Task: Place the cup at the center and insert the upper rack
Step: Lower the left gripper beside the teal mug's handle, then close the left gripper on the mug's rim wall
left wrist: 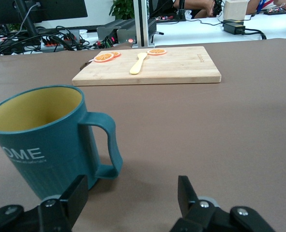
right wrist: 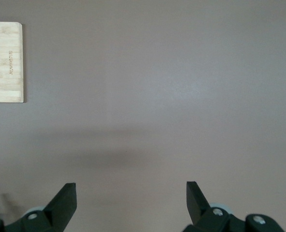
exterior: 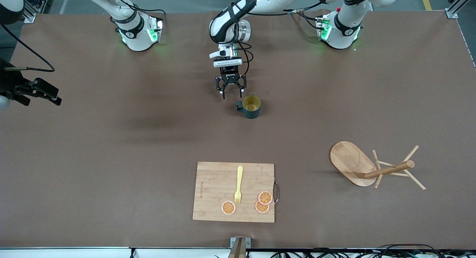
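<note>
Nearest the front camera, a cutting board (exterior: 233, 192) lies flat on the brown tabletop (exterior: 111, 157). On it rest a yellow fork (exterior: 238, 184) and three orange slices (exterior: 262, 202), the slices at the board's nearer edge.

A little farther from the camera, toward the left arm's end of the tabletop, the mug tree (exterior: 375, 169) stands upright: its oval base lies flat and its post, with the thin pegs, points up.

Farther still, about mid-tabletop, the cup (exterior: 250, 106) stands upright, teal outside and yellow inside, with its handle turned toward the right arm's end. In the left wrist view it sits just ahead of one finger, offset from the gap, and nothing holds it.

The left gripper (exterior: 231, 89) hangs low just beside the cup, on the side farther from the camera, its jaws spread and empty.

The right gripper (exterior: 41, 91) waits over the right arm's end of the tabletop, jaws wide apart and empty, with bare tabletop below it.
</note>
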`<state>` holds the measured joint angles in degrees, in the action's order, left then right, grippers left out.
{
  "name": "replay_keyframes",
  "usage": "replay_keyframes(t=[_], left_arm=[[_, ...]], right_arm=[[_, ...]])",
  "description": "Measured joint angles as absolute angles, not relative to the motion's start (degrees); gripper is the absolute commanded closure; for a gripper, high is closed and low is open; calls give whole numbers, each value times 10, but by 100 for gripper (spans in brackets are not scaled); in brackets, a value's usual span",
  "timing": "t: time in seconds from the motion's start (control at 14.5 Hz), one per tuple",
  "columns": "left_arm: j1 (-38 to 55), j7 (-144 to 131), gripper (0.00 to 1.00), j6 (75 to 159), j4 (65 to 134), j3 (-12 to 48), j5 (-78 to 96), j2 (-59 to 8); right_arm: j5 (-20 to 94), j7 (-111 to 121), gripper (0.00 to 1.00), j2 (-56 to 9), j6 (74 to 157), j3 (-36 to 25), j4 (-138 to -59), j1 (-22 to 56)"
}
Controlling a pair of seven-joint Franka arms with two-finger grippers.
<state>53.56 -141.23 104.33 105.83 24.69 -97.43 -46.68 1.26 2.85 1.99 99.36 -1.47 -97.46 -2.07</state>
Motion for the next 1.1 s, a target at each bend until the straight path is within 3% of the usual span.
replay_keyframes(t=[1.1], left_arm=[[535, -1416, 24, 1043, 1049, 218, -1024, -479]], right_arm=[[11, 29, 0, 20, 992, -15, -975, -20]])
